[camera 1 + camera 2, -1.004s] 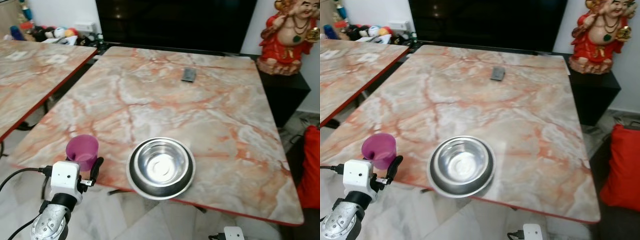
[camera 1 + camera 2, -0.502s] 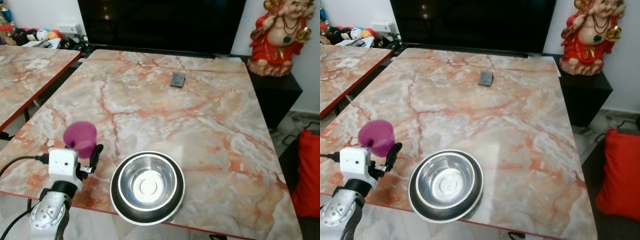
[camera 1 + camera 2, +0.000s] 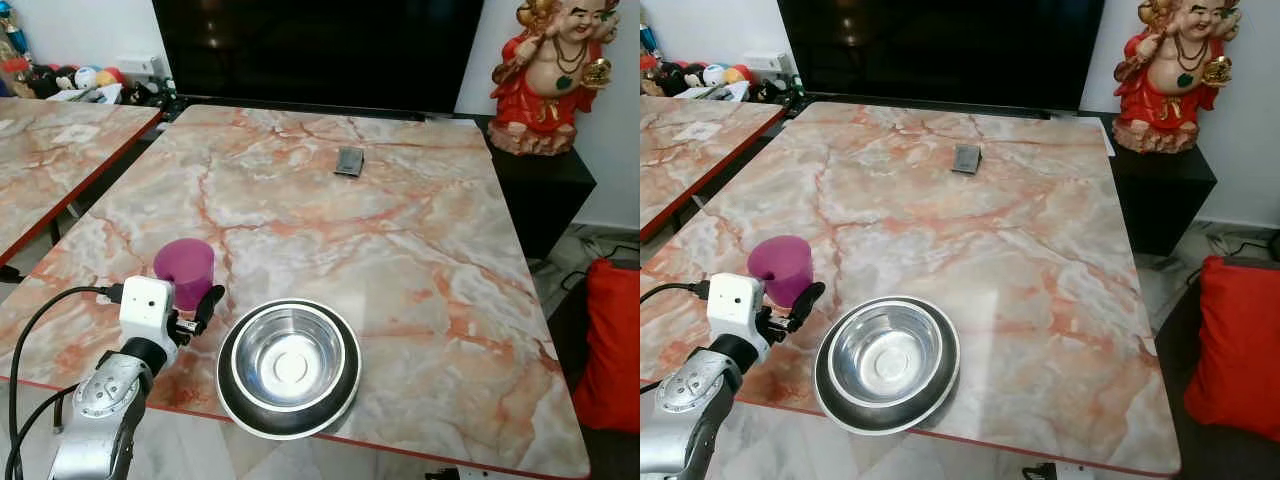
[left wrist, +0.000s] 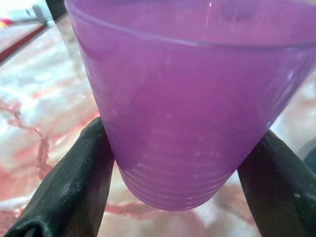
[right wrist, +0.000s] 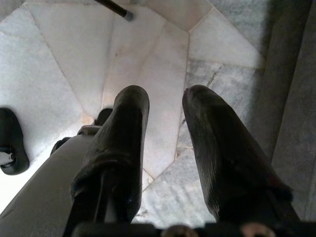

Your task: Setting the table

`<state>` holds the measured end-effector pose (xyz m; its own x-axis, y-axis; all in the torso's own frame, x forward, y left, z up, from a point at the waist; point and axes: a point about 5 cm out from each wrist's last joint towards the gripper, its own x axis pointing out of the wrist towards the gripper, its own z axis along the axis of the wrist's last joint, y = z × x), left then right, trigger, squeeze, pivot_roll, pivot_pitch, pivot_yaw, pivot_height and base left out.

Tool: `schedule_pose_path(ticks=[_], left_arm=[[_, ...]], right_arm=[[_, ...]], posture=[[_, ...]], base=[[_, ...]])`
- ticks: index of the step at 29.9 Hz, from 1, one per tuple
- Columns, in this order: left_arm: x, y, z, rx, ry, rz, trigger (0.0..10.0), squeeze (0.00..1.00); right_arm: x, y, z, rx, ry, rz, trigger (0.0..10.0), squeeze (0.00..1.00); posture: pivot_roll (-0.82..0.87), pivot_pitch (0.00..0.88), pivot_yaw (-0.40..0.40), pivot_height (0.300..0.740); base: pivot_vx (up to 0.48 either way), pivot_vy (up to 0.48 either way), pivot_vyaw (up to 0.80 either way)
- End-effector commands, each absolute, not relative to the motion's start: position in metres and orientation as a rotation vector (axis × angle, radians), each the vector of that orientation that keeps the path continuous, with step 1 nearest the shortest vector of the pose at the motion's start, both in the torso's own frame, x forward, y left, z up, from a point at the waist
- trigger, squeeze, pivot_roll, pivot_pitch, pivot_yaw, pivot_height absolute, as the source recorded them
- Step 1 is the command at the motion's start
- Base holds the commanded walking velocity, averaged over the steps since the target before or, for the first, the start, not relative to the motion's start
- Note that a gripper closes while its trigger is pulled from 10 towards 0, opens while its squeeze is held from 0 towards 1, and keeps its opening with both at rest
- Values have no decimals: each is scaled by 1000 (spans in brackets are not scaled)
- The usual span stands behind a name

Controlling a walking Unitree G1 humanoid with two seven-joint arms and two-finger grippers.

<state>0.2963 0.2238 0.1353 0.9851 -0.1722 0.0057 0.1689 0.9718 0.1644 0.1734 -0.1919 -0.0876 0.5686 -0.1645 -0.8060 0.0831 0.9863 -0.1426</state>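
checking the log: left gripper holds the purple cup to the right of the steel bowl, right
Not quite: the left gripper does hold the purple cup, but it is to the left of the steel bowl, not the right. The left eye view shows it.

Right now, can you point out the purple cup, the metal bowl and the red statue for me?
purple cup [image 3: 185,272], left eye view, on its side wall.
metal bowl [image 3: 290,364], left eye view, on its inner bottom.
red statue [image 3: 541,70], left eye view, on its robe.
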Motion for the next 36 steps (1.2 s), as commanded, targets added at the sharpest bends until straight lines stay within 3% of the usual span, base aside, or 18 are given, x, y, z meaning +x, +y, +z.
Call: schedule_pose_path(ticks=[1, 33, 34, 36], left_arm=[[297, 224, 119, 197, 55, -193, 10000, 0], [295, 232, 99, 140, 108, -152, 10000, 0], [295, 233, 98, 139, 109, -152, 10000, 78], [295, 233, 98, 139, 109, -150, 10000, 106]], right_arm=[[170, -192, -89, -98, 972, -139, 10000, 0], [172, -192, -88, -103, 969, -132, 10000, 0], [172, -192, -88, -104, 969, -132, 10000, 0], [172, -192, -88, -104, 969, -132, 10000, 0]], posture=[[27, 104, -10, 740], [22, 119, -16, 740], [22, 119, -17, 740], [22, 119, -17, 740]], base=[[0, 0, 0], [0, 0, 0], [0, 0, 0], [0, 0, 0]])
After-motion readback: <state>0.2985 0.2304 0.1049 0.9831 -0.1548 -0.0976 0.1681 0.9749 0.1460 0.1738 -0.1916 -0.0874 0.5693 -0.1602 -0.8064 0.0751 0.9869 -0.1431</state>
